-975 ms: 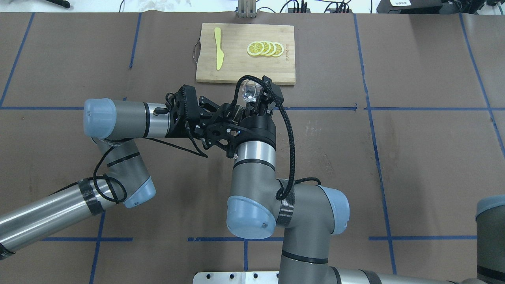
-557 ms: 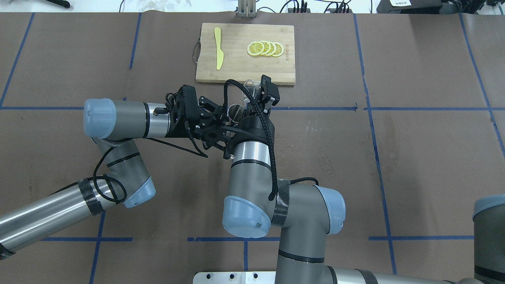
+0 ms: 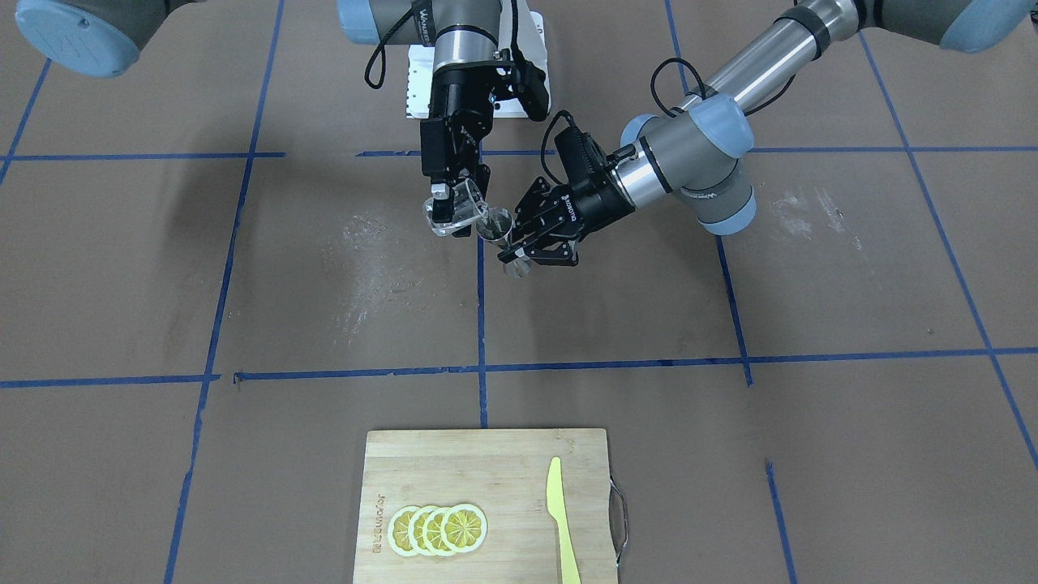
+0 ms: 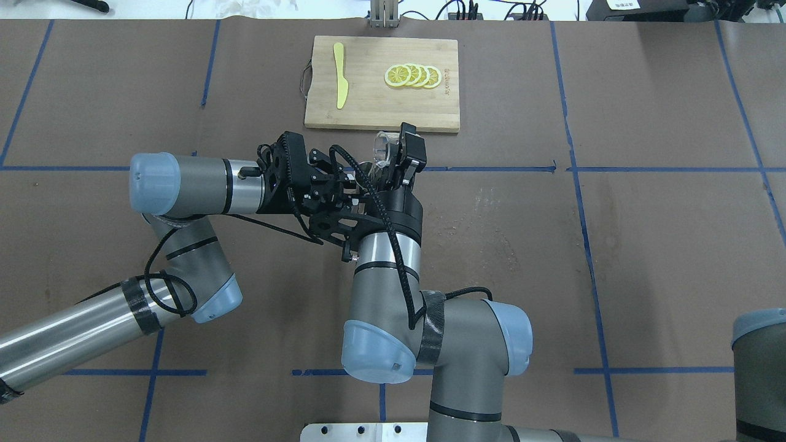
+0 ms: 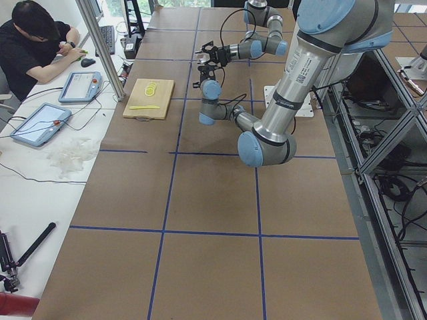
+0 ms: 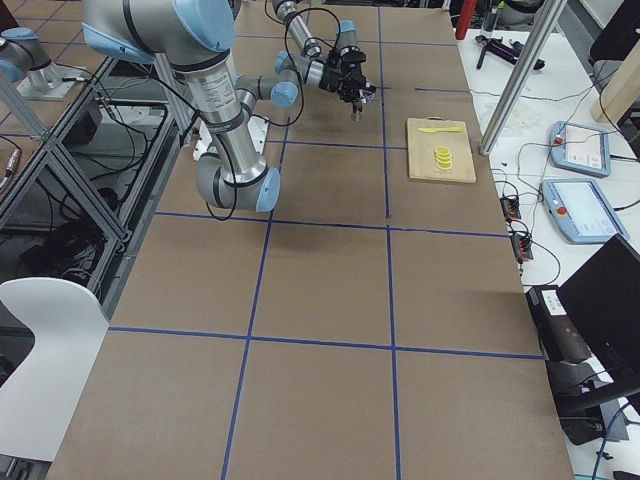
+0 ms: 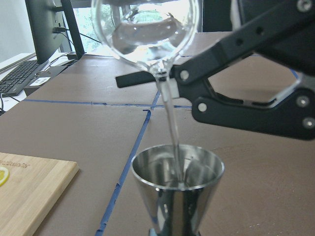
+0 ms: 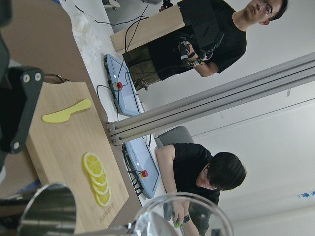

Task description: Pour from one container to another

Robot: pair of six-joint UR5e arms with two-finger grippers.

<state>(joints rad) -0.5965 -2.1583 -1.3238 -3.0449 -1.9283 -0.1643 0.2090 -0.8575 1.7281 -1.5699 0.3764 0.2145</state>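
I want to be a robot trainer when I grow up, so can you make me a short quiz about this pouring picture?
1. True or false: liquid is running from the glass jug into the metal cup.
2. The right tool grips: A the metal cup, B the glass jug, C nothing.
3. Fill in: the cutting board bears ___ lemon slices.
Key: 1 true; 2 B; 3 four.
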